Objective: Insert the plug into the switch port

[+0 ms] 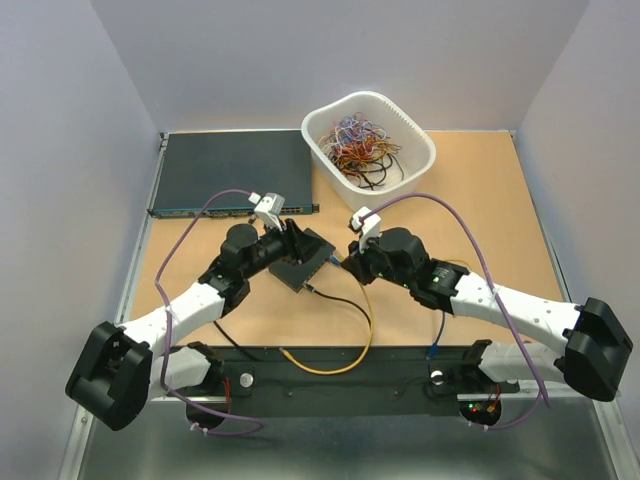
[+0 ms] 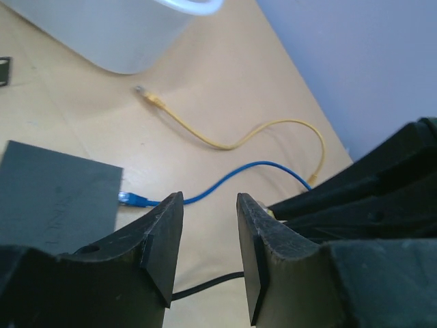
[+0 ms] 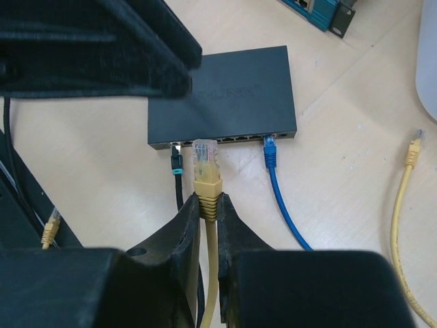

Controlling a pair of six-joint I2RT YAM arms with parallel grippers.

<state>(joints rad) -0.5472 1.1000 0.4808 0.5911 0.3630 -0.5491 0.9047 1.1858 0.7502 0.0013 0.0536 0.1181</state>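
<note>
My right pincer (image 3: 207, 205) clamps the yellow-booted clear plastic plug (image 3: 205, 158), tip still well clear of the row of square switch ports (image 3: 235, 139) edging the small flat black box (image 3: 225, 96), mid-table. My left pincer (image 2: 208, 225) gapes, empty. Top view just shows the plug.

The plug (image 3: 205, 158) at lower centre of the right wrist view has a clear tip and a mustard-yellow boot, on a yellow cable (image 3: 209, 273). Above it, the small box (image 3: 232, 89) is matt black with faint grey lettering. Right of the plug runs a blue cable (image 3: 283, 198); left of it is a black cable (image 3: 179, 188) with a teal-tipped end. The table (image 3: 341, 157) is pale tan. In the top view, the wide unit (image 1: 230, 165) at upper left is dark grey with a teal front strip. The basket (image 1: 375, 97) is white and holds wires (image 1: 358, 140) of orange, purple, yellow and black. The arms (image 1: 190, 305) are white with black joints.
</note>
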